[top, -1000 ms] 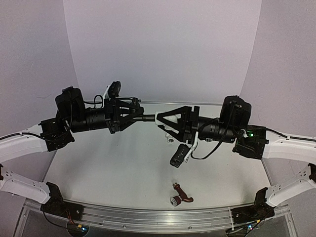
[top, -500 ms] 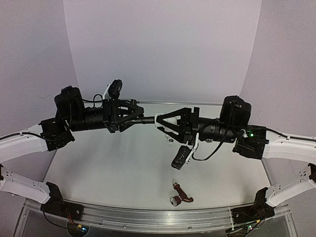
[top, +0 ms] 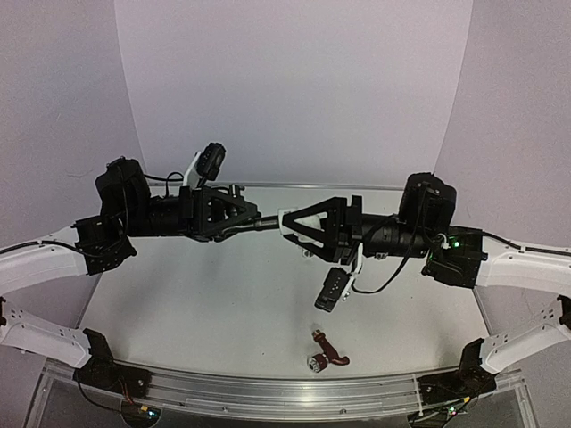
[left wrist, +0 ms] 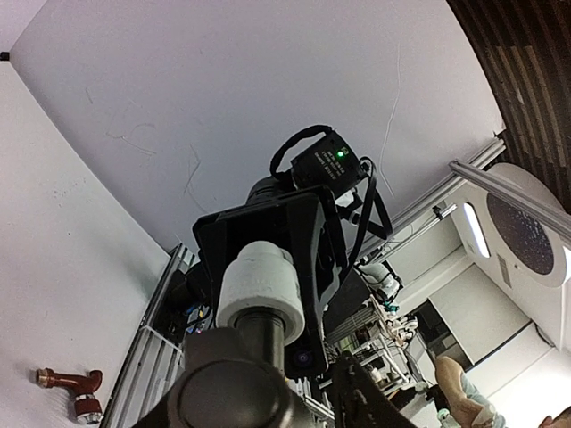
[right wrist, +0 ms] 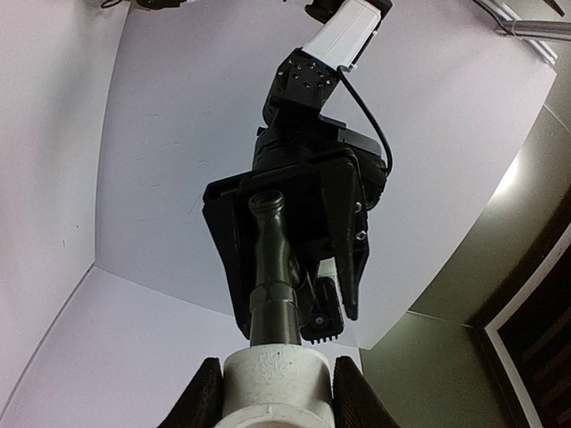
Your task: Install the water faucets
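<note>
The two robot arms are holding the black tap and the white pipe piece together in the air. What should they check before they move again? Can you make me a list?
1. Left gripper shut on the dark faucet: ok.
2. Right gripper shut on the white fitting, one finger on each side: ok.
3. Faucet's stem lined up with the fitting's mouth and meeting it: ok.
4. Stem fully seated in the fitting: cannot tell.
5. Reddish-brown faucet installed: not ok; it lies loose on the table.
</note>
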`<state>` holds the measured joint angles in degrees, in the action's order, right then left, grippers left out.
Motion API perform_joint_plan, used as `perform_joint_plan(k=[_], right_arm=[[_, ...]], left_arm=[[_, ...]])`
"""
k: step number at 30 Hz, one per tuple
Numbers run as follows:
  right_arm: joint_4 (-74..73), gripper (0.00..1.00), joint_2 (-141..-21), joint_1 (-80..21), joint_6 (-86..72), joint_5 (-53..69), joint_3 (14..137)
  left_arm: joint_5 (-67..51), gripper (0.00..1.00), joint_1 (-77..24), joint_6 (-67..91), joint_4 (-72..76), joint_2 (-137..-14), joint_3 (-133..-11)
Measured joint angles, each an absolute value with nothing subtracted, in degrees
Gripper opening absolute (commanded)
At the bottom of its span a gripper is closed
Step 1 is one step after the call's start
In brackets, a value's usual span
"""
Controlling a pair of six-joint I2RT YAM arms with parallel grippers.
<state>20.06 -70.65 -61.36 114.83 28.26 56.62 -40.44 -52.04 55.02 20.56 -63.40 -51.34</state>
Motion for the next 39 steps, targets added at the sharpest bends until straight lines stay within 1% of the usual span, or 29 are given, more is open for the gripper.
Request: perform_joint_plan(k=[7, 8, 10, 11, 18, 23, 31, 39], right_arm=[[20.1, 0.00, -70.1, -61.6, 114.8, 28.9, 56.6], [20.1, 0.00, -70.0, -61.6, 114.8, 28.9, 56.6], [20.1, 0.00, -70.0, -61.7, 114.8, 28.9, 56.6], [20.1, 0.00, -70.0, -61.7, 114.8, 28.9, 56.6], [20.0, 0.00, -70.0, -61.8, 114.6, 28.2, 56.6], [18.9, 0.00, -70.0, -62.5, 107.2, 27.1, 56.6], [8.5, 0.00, -70.1, -63.0, 83.0, 26.7, 61.5], [-1.5, 0.00, -72.4, -63.0, 52.5, 27.9, 69.8]], left_arm=[[-42.2, 0.18, -52.1, 54.2, 21.0, -63.4, -50.9], [-42.2, 0.14, -52.1, 54.1, 21.1, -63.4, -50.9], [-42.4, 0.04, -52.1, 54.0, 21.1, -63.4, -50.9], [-42.4, 0.01, -52.1, 54.0, 21.1, -63.4, -50.9], [-41.9, 0.00, -52.1, 52.5, 21.2, -63.1, -50.5], [-39.5, 0.00, -53.0, 48.0, 19.8, -61.1, -49.3], [-38.9, 0.00, -53.5, 37.6, 15.7, -60.5, -49.7], [-38.8, 0.00, -53.7, 26.4, 9.2, -59.9, -53.5]])
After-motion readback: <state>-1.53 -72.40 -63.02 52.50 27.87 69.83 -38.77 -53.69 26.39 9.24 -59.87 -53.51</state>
